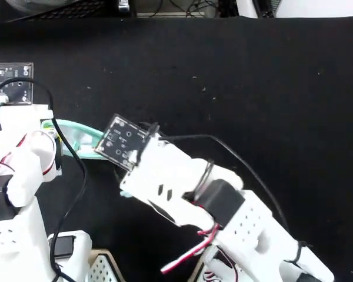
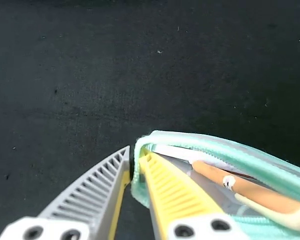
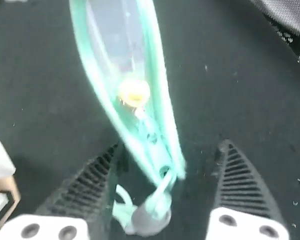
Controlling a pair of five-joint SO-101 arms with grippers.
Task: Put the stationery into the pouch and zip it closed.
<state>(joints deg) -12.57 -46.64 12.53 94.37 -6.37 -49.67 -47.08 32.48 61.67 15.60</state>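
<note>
A teal-edged clear pouch (image 1: 76,134) lies on the black table between the two arms. In the left wrist view, the pouch (image 2: 230,155) holds a tan pencil (image 2: 250,192) and other pens, its zipper open at this end. My left gripper (image 2: 136,152) is shut on the pouch's end edge, with the yellow finger (image 2: 170,192) on the inner side and the grey finger (image 2: 97,187) outside. My right gripper (image 3: 171,147) stands open astride the pouch's other end (image 3: 140,125), the zipper pull (image 3: 155,202) between its black fingers (image 3: 85,195). A yellow round item (image 3: 134,92) shows through the pouch.
The right arm (image 1: 188,188) reaches in from the lower right and covers much of the pouch. A small circuit board (image 1: 12,82) and black cables lie at the left. Perforated bases (image 1: 103,267) sit at the front edge. Bare black cloth (image 1: 253,88) spreads behind and to the right.
</note>
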